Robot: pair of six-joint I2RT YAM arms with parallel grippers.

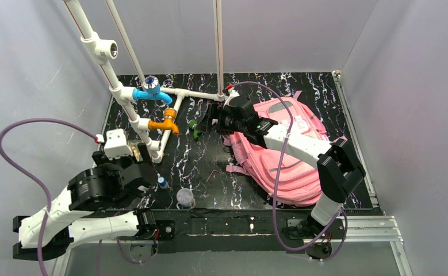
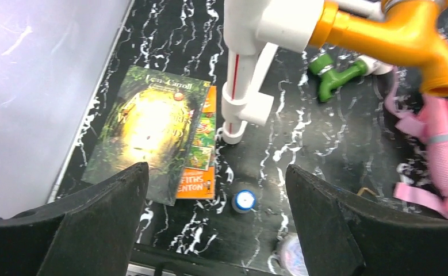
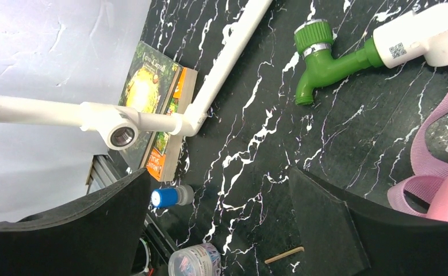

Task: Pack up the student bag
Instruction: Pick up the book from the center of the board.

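Note:
The student bag (image 1: 293, 158), a large pink backpack, lies flat on the right half of the black marbled table; a pink edge and strap show in the left wrist view (image 2: 440, 144) and the right wrist view (image 3: 434, 167). My right arm reaches across it. My right gripper (image 1: 209, 122) (image 3: 217, 172) hangs open just left of the bag, over bare table near a green tap (image 3: 325, 57). My left gripper (image 1: 142, 154) (image 2: 215, 169) is open above the table's left side. Two stacked books (image 2: 146, 132) (image 3: 152, 86) lie ahead of its left finger, nothing between the fingers.
A white pipe frame (image 1: 152, 92) with blue (image 1: 152, 95) and orange (image 1: 165, 123) taps stands over the left and middle. A blue-capped small bottle (image 1: 162, 183), a clear round container (image 1: 184, 197) and a bent thin stick (image 1: 213, 174) lie near the front edge.

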